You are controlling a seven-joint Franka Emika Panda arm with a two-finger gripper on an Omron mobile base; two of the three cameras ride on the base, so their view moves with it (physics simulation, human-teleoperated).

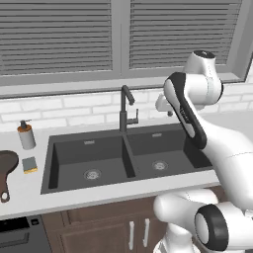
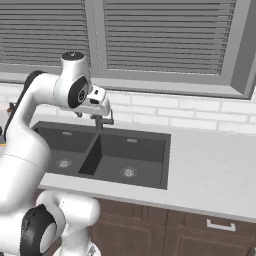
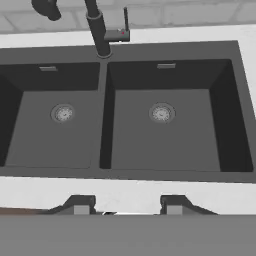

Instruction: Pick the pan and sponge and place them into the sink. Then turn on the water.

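The pan (image 1: 7,170) lies on the surface (image 1: 29,190) at far left, handle toward the near edge. The sponge (image 1: 29,164) sits just right of it, near the soap bottle (image 1: 26,135). Both are left of the sink (image 1: 69,185), whose basins hold nothing. The fingers (image 3: 122,205) hang over the sink's near rim, spread apart and holding nothing. The faucet (image 1: 126,111) stands behind the divider.
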